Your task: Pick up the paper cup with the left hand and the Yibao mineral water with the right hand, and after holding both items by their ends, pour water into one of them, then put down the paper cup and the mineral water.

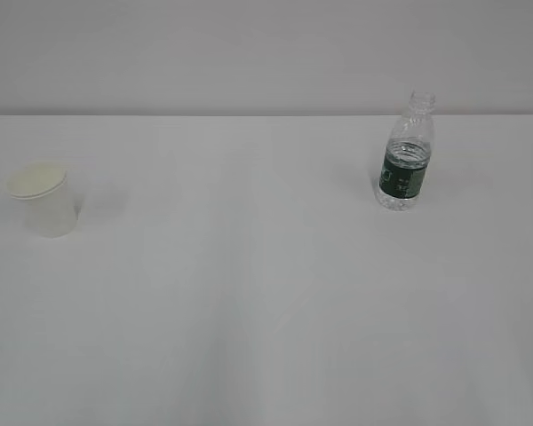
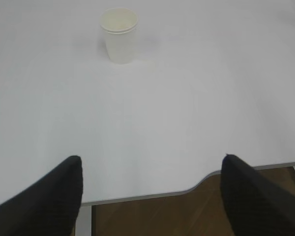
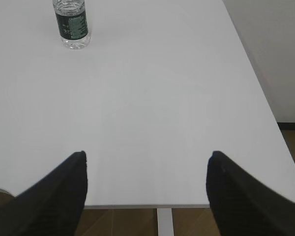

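Paper cup [image 2: 119,34], small, white, tapered, and clear ribbed green-banded Yibao mineral water [image 3: 72,24] stand unheld: nothing started.
Both my grippers, left hand [image 2: 152,194] and right hand [image 3: 146,189], gape at the white table's [image 1: 266,311] near edge; reaching comes next.

Soft, even, bright light washes the white table [image 1: 266,311] nearly featureless. The cup [image 1: 44,200] and bottle [image 1: 407,155] cast only faint, diffuse shadows. All views are slightly hazy and low in contrast. In both wrist views the near dark fingers [image 2: 44,201] are blurred.
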You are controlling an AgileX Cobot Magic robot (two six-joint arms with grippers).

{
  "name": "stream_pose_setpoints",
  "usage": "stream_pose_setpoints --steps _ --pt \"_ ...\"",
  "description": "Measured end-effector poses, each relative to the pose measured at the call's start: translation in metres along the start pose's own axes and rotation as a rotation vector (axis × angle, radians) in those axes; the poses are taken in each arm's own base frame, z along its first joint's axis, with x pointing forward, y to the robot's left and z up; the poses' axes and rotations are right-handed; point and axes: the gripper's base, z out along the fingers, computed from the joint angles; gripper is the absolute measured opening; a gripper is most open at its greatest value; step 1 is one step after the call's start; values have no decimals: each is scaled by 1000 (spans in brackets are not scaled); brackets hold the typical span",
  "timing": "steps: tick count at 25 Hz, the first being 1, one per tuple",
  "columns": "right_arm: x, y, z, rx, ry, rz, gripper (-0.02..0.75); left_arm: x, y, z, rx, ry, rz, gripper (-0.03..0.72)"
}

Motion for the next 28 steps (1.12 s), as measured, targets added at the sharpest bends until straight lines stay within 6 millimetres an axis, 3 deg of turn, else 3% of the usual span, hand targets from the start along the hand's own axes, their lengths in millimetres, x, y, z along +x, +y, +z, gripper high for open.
stream_pose_setpoints --steps 28 --pt "0 0 0 0 0 0 571 0 0 0 0 0 0 594"
